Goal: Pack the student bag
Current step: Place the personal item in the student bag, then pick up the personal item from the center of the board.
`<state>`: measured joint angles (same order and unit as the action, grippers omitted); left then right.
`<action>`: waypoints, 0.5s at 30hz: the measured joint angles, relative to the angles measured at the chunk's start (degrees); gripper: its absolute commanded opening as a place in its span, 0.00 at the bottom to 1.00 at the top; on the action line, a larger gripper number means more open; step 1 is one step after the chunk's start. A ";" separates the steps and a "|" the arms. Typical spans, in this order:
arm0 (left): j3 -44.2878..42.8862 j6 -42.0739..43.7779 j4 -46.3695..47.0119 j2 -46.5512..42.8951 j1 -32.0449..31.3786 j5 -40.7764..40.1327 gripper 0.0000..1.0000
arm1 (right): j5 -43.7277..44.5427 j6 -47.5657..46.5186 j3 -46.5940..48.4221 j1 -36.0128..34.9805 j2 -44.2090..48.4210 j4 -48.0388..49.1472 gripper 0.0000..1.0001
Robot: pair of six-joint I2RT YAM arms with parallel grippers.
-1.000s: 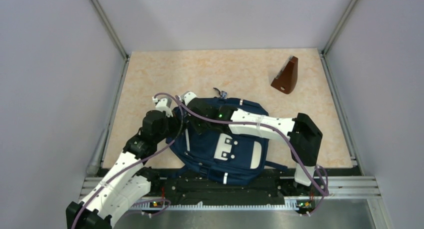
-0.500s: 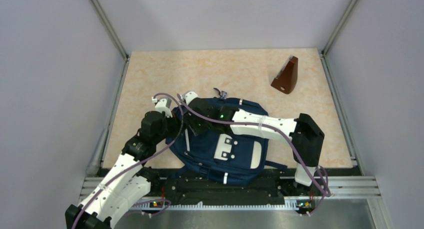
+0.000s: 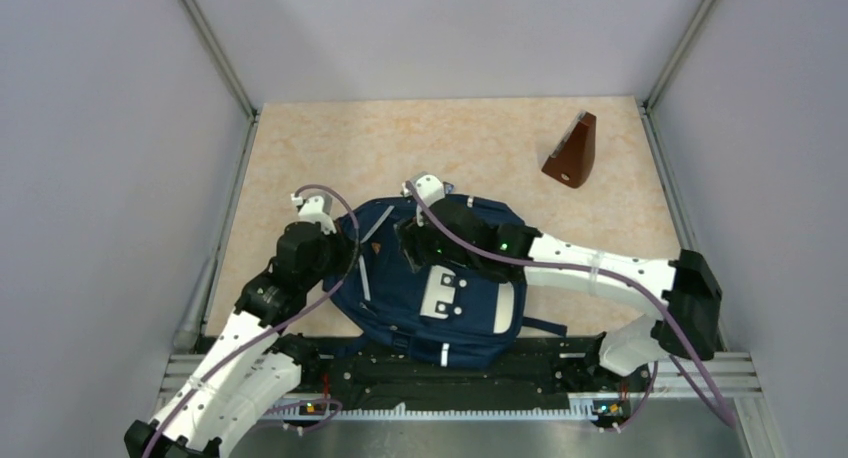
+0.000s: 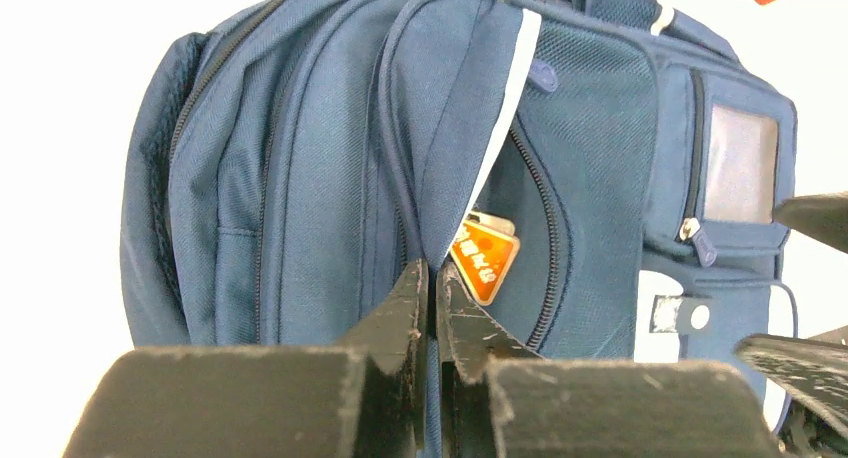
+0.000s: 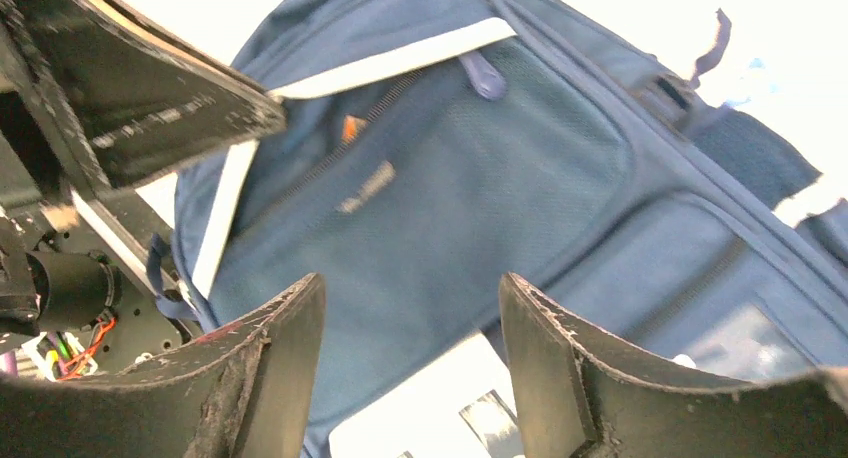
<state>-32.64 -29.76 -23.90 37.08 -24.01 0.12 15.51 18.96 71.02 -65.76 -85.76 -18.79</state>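
Navy student bag [image 3: 400, 298] lies at lower centre of the top view. My left gripper [image 4: 432, 273] pinches its pocket flap [image 4: 450, 128], probably to hold the pocket open, while my right gripper [image 5: 410, 293] hovers spread above.

A large navy fabric backpack [image 3: 440, 288] blocks the table's [image 3: 330, 148] near middle, a brown wooden wedge [image 3: 573, 153] its far-right corner; the far-left lies open.

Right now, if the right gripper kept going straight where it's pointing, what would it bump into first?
The student bag. The right gripper is open and aimed at the bag's navy front pocket panel, with nothing between them. How close it is, the wrist view doesn't show clearly.
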 measured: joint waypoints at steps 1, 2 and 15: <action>-1.09 0.02 -1.60 -0.02 -0.04 -1.25 0.00 | 0.63 0.17 -1.31 0.33 1.79 0.33 0.65; -2.54 0.11 -3.28 -0.02 -0.07 -2.51 0.00 | 0.98 0.22 -2.47 0.61 3.48 0.50 0.66; -24.61 10.03 -18.34 -0.28 0.11 -18.58 0.00 | 0.15 2.10 -15.91 17.22 18.05 5.79 0.72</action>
<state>-57.25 -19.73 -42.24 36.80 -23.90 -18.46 15.66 21.06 55.11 -48.53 -67.70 -12.99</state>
